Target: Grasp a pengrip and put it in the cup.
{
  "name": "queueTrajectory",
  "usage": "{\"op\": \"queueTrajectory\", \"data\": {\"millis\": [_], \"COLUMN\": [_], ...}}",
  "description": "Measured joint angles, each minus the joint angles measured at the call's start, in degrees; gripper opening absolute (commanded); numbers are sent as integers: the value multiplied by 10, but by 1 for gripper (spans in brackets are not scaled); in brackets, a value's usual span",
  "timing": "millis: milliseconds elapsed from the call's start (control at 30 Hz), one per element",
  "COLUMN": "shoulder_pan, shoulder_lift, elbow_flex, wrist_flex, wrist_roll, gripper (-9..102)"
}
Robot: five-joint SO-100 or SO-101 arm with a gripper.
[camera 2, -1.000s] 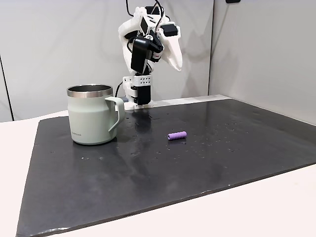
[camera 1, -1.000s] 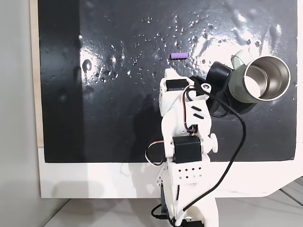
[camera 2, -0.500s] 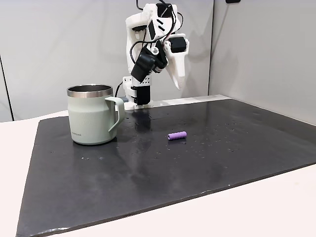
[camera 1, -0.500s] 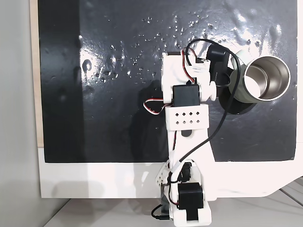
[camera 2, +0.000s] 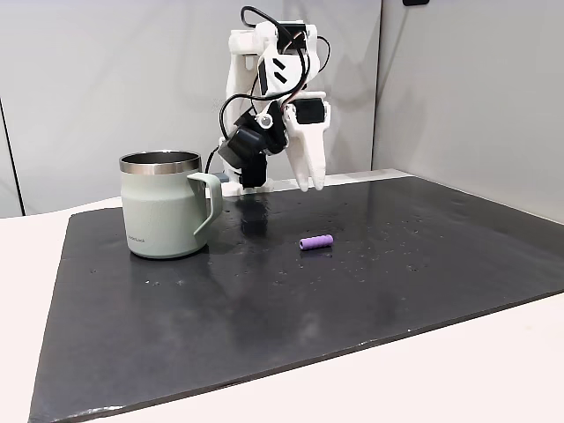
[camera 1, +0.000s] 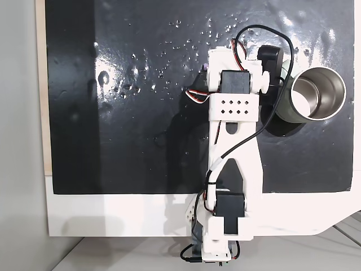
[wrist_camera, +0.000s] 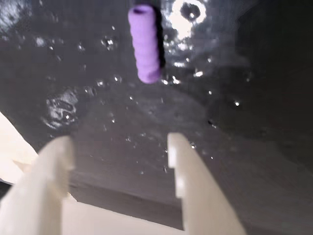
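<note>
The purple ribbed pengrip [camera 2: 316,241] lies on its side on the black mat, to the right of the cup in a fixed view from the side. The pale grey-green cup [camera 2: 163,207] stands upright with its handle toward the pengrip, and its steel inside [camera 1: 313,93] looks empty from above. My gripper [camera 2: 310,185] hangs above the mat behind the pengrip, fingers pointing down, open and holding nothing. In the wrist view the pengrip [wrist_camera: 145,41] lies ahead of the open gripper [wrist_camera: 120,139]. From above, the arm [camera 1: 232,107] covers all but a sliver of the pengrip [camera 1: 205,66].
The black mat [camera 2: 264,317] covers most of the white table [camera 2: 493,370]; its surface is glossy with small bumps. The arm's base stands at the mat's far edge in the side view. Grey walls stand behind.
The arm has unfolded and reached out over the mat, and the gripper has come down toward the pengrip. From above the arm now hides the pengrip. Cup and pengrip have not moved.
</note>
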Motion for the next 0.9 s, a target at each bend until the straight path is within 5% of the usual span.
{"op": "queueTrajectory", "data": {"millis": [900], "shoulder_pan": [2], "shoulder_lift": [-200], "elbow_flex": [-83], "wrist_flex": [-34], "wrist_roll": [0], "gripper": [21]}}
